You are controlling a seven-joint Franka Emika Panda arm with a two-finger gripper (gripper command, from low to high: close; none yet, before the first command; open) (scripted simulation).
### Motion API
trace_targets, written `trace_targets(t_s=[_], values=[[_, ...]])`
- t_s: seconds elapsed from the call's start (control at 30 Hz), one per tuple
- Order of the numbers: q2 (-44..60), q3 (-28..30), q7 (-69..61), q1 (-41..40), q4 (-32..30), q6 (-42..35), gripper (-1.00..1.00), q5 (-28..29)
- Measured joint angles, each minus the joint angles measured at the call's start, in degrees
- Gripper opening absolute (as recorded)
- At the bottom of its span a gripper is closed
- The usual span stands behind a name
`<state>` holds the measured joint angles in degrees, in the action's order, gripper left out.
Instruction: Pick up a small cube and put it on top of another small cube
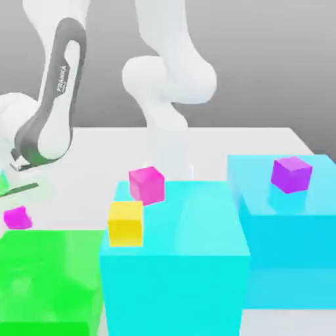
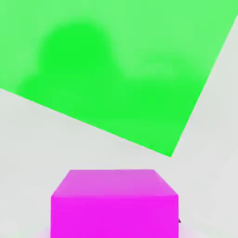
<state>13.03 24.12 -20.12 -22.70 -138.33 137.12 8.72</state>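
The magenta cube (image 1: 17, 217) (image 2: 115, 204) sits at the exterior view's left edge, near the green block (image 1: 46, 279) (image 2: 116, 69), beneath the arm's hand, whose gripper is not yet holding it. A yellow cube (image 1: 125, 223) and a hot-pink cube (image 1: 147, 184) rest on the near cyan block (image 1: 177, 269); a violet cube (image 1: 291, 174) tops the far cyan block (image 1: 289, 223).
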Motion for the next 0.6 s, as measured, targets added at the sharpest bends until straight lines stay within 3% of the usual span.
trace_targets(t_s=[0.6], values=[[-19.18, -11.27, 43.80, 18.89, 7.81, -15.66, -1.00, -3.98]])
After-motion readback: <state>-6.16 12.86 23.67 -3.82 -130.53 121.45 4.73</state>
